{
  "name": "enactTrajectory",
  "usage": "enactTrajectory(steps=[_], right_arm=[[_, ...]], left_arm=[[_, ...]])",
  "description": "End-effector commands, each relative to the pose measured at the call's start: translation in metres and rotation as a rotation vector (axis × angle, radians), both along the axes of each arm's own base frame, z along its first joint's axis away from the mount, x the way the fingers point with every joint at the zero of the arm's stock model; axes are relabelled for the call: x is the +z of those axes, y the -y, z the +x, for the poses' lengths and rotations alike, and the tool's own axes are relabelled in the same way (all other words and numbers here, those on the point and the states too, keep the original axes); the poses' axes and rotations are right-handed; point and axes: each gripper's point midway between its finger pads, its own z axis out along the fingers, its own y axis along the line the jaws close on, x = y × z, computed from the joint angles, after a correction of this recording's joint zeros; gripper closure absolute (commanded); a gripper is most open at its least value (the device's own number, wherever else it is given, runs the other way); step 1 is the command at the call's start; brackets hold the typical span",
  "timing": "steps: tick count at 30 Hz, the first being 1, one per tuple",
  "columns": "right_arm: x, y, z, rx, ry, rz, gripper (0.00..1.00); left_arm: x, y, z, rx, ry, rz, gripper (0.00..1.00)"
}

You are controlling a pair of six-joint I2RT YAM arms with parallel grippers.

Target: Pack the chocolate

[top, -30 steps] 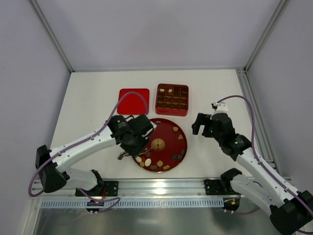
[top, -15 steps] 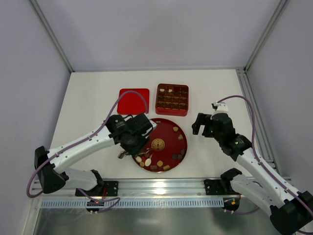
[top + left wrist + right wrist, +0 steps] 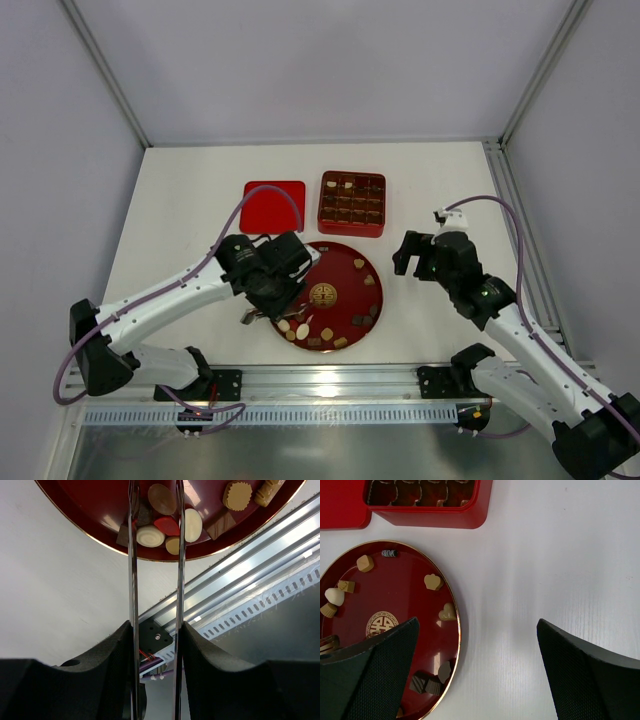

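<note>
Left hand (image 3: 155, 495) barely shifts, fingers parted astride light, fragile chocolate (image 3: 150, 536), grasp unclear; pinch its sides gently; right hand (image 3: 477, 672) released.

Overhead, two wrist close-ups — plate (image 3: 338, 270) shared

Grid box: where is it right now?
Top view: the red grid box sits near the middle, just beyond the far rim of the round red plate, with a flat red lid close on its left.

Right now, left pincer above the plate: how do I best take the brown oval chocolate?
Probably pinch the brown oval chocolate across its narrow width, coming straight down: it lies flat on the plate, between the open left pincer tips.
</note>
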Motion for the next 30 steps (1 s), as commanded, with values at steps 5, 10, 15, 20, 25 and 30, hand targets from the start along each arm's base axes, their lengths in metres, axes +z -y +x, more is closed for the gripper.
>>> enactTrajectory(steps=[5,10,15,20,25,30], right_arm=[[0.009,0.003,0.003,-0.025,0.036,0.015,0.00],[0.009,0.004,0.002,-0.027,0.037,0.016,0.00],[0.008,0.005,0.002,-0.030,0.035,0.013,0.00],[0.007,0.005,0.002,-0.032,0.036,0.011,0.00],[0.006,0.005,0.003,-0.031,0.035,0.010,0.00],[0.006,0.005,0.003,-0.031,0.034,0.008,0.00]], left_arm=[[-0.004,0.002,-0.002,0.006,-0.014,0.006,0.57],[-0.006,0.002,-0.003,0.006,-0.023,0.011,0.57],[-0.009,0.002,-0.004,0.006,-0.036,0.013,0.57],[-0.011,0.003,-0.006,0.002,-0.048,0.014,0.57],[-0.012,0.004,-0.006,0.000,-0.052,0.018,0.57],[-0.013,0.005,-0.006,-0.002,-0.056,0.020,0.58]])
